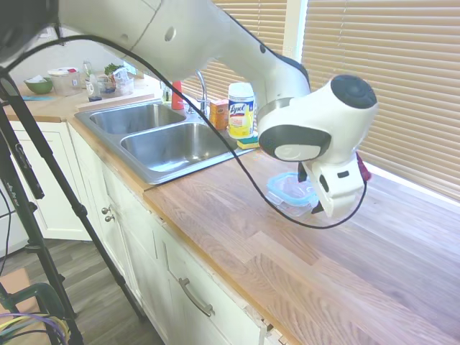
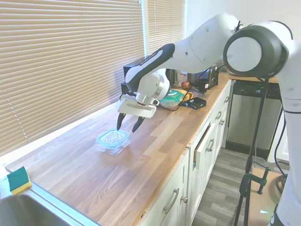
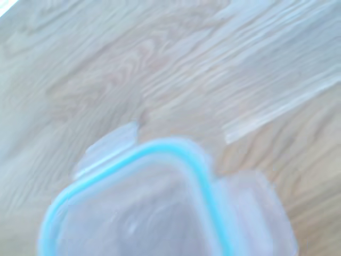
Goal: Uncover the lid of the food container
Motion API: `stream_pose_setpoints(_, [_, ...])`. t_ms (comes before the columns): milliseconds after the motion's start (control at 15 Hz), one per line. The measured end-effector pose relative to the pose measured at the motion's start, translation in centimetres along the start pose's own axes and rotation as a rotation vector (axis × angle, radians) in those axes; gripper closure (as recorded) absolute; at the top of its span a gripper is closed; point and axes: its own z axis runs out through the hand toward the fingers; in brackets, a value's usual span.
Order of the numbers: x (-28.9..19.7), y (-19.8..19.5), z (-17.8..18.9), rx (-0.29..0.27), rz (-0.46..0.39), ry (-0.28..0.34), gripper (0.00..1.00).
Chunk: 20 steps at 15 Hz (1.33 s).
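Note:
The food container point(image 2: 114, 149) is a small clear dish standing on the wooden counter, and it shows again as the food container point(image 1: 293, 208) in the first exterior view. The lid point(image 2: 113, 137), clear with a teal rim and side tabs, sits on top of it. In the wrist view the lid point(image 3: 133, 213) is blurred and close, two corners and two tabs showing. My gripper point(image 2: 127, 128) hovers just above the container's edge on the side away from the sink, fingers open and pointing down with nothing between them. In the first exterior view the gripper point(image 1: 315, 208) is mostly hidden behind the hand.
A double steel sink point(image 1: 165, 140) lies along the counter, with a Lysol tub point(image 1: 241, 108) and a yellow-green sponge point(image 1: 248, 142) behind it. The sponge point(image 2: 19, 180) sits near the sink edge. Bowls and small items point(image 2: 176, 99) crowd the counter's far end. Window blinds point(image 2: 66, 56) run behind.

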Motion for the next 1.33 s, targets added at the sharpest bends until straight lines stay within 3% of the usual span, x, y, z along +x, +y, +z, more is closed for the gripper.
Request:
stream_pose_setpoints(400, [2.2, 1.2, 2.1, 0.064, 0.056, -0.111, 0.0])
stream_pose_setpoints(800, [2.9, 1.2, 3.1, 0.165, 0.067, -0.225, 0.0])
stream_pose_setpoints(1267, [3.4, 0.2, 5.9, 0.184, 0.07, -0.28, 0.0])
stream_pose_setpoints(1333, [3.6, 0.2, 5.9, 0.186, 0.07, -0.28, 1.0])
